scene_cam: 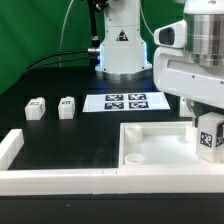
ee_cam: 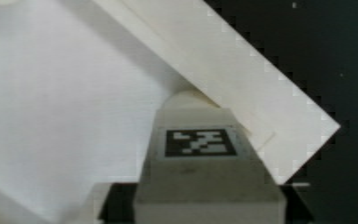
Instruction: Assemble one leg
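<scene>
My gripper (scene_cam: pixel 209 138) is shut on a leg (scene_cam: pixel 210 135), a chunky white peg with a black-and-white tag, and holds it upright over the far right part of the large white tray-like part (scene_cam: pixel 150 142). In the wrist view the leg (ee_cam: pixel 201 150) stands between the dark fingers (ee_cam: pixel 126 203), its tip close to the tray's raised rim (ee_cam: pixel 247 80) near a corner. Whether the tip touches the tray is not clear. Two more legs (scene_cam: pixel 36 107) (scene_cam: pixel 67 106) lie on the black table at the exterior view's left.
The marker board (scene_cam: pixel 127 101) lies flat behind the tray, in front of the arm's white base (scene_cam: pixel 122 50). A white L-shaped border (scene_cam: pixel 40 170) runs along the table's front and left edge. A corner hole (scene_cam: pixel 132 157) shows in the tray.
</scene>
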Controlling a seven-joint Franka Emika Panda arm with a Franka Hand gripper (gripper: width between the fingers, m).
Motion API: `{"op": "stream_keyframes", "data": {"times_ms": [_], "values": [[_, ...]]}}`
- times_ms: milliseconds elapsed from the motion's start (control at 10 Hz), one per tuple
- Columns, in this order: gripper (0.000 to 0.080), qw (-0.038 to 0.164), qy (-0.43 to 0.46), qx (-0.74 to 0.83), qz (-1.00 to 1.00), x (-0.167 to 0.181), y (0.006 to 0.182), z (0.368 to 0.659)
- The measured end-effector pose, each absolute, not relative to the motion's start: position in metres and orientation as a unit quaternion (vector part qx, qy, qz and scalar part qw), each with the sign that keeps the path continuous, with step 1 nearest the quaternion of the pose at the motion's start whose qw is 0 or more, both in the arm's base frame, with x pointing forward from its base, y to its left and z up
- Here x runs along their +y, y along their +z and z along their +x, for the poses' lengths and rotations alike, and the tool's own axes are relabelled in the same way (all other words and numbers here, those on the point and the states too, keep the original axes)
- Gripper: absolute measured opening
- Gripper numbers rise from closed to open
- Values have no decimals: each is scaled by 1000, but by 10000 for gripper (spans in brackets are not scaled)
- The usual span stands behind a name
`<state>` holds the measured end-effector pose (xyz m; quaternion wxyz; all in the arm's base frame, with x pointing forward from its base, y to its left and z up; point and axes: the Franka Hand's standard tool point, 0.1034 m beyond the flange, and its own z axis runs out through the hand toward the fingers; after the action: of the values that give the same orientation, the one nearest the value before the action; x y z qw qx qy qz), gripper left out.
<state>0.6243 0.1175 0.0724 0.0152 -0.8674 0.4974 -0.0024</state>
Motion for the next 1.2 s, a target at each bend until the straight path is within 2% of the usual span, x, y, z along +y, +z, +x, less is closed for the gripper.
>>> {"op": "stream_keyframes", "data": {"times_ms": [300, 500, 600, 700, 800, 900, 1200], "values": [[291, 21, 5, 617, -786, 117, 72, 624], [291, 22, 5, 611, -792, 117, 72, 624], [477, 22, 5, 592, -805, 118, 72, 624], [590, 22, 5, 591, -806, 118, 72, 624], [590, 22, 4, 573, -819, 117, 72, 624], [637, 22, 2, 510, -860, 117, 72, 624], [646, 21, -1, 373, -927, 118, 71, 624]]}}
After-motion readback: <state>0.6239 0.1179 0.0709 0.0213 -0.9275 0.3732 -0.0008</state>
